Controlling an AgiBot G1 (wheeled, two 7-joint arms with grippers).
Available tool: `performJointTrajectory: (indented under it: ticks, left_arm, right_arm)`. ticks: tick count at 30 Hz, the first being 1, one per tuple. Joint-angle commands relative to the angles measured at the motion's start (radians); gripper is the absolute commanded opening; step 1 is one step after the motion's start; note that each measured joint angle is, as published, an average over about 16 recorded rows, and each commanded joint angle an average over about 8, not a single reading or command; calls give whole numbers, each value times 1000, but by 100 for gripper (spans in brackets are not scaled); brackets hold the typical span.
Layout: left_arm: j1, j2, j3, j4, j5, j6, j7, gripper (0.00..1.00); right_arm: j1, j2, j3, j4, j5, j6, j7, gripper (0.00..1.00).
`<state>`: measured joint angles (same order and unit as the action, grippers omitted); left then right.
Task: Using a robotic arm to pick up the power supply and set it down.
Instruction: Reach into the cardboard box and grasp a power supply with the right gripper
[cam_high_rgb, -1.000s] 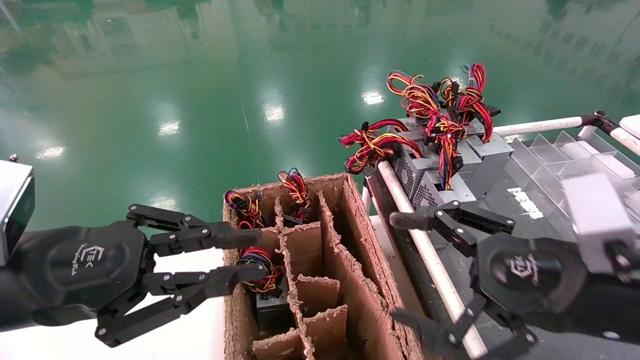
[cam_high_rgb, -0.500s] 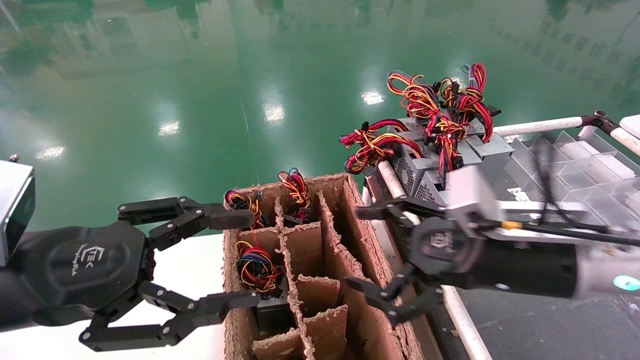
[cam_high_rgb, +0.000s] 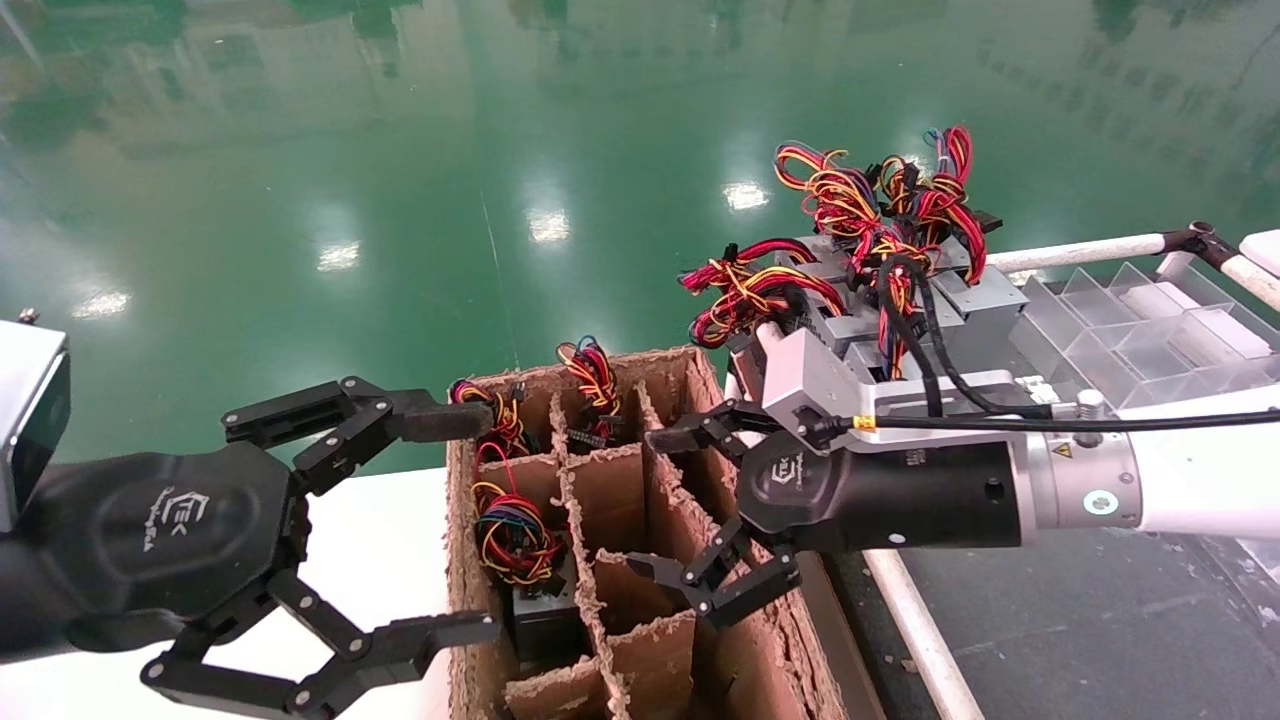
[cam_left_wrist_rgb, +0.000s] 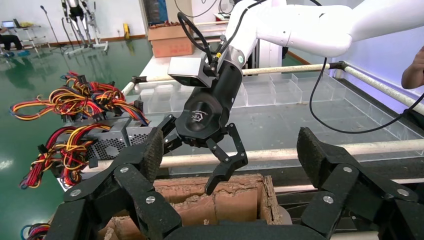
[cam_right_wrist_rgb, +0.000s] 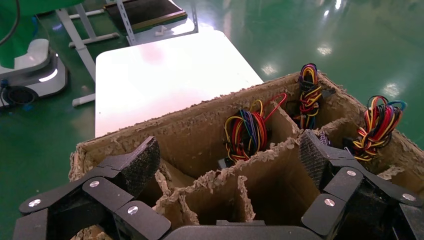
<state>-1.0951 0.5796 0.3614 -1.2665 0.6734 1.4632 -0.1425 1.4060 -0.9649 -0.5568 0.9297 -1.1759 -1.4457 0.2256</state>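
The power supply (cam_high_rgb: 515, 540) stands in a near-left cell of the cardboard box (cam_high_rgb: 745, 640), its red, yellow, black and blue wire coil on top; the right wrist view shows this power supply (cam_right_wrist_rgb: 245, 132) one cell beyond the fingers. My right gripper (cam_high_rgb: 658, 503), on the white robotic arm (cam_high_rgb: 1200, 480), hangs open over the box's middle cells, to the right of the power supply and holding nothing. Its fingers (cam_right_wrist_rgb: 142, 162) straddle a torn divider. My left gripper (cam_high_rgb: 470, 525) is wide open at the box's left wall, empty.
Two more wired units (cam_high_rgb: 595, 385) stand in the far cells. Several grey supplies (cam_high_rgb: 880, 320) with red-yellow wires are piled on the cart at the right, beside a clear divided tray (cam_high_rgb: 1140, 320) and a white rail (cam_high_rgb: 900, 620). A white table (cam_high_rgb: 380, 560) lies left of the box.
The right arm has swung left from the cart to over the box, gripper open. The left gripper's fingers have spread wider at the box's left wall.
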Motion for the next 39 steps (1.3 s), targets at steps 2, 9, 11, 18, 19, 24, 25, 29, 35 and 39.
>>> performJointTrajectory:
  ticks: [2, 9, 11, 18, 19, 24, 25, 29, 35, 39]
  left_arm:
    - [0, 0, 0, 0, 0, 0, 0, 100]
    - [0, 0, 0, 0, 0, 0, 0, 100]
    - [0, 0, 0, 0, 0, 0, 0, 100]
    - [0, 0, 0, 0, 0, 0, 0, 100]
    - [0, 0, 0, 0, 0, 0, 0, 100]
    - [0, 0, 0, 0, 0, 0, 0, 100]
    - [0, 0, 0, 0, 0, 0, 0, 100]
    - [0, 0, 0, 0, 0, 0, 0, 100]
    - [0, 0, 0, 0, 0, 0, 0, 100]
    - [0, 0, 0, 0, 0, 0, 0, 100]
  right_arm:
    - [1, 0, 0, -1, 0, -3, -1, 100]
    - [21, -53, -47, -12, -108, 78, 22, 100]
    - [37, -90, -69, -27, -156, 115, 34, 100]
    - [98, -223, -117, -137, -238, 174, 17, 100]
    - [105, -240, -122, -160, -242, 173, 7, 100]
    - [148, -320, -149, -286, -267, 159, -37, 100]
    - [157, -334, -154, -311, -271, 155, -44, 100]
    - [183, -377, -174, -393, -276, 144, -75, 100]
    - [189, -398, -214, -432, -241, 161, -111, 100]
    - [185, -402, -257, -422, -208, 187, -113, 100]
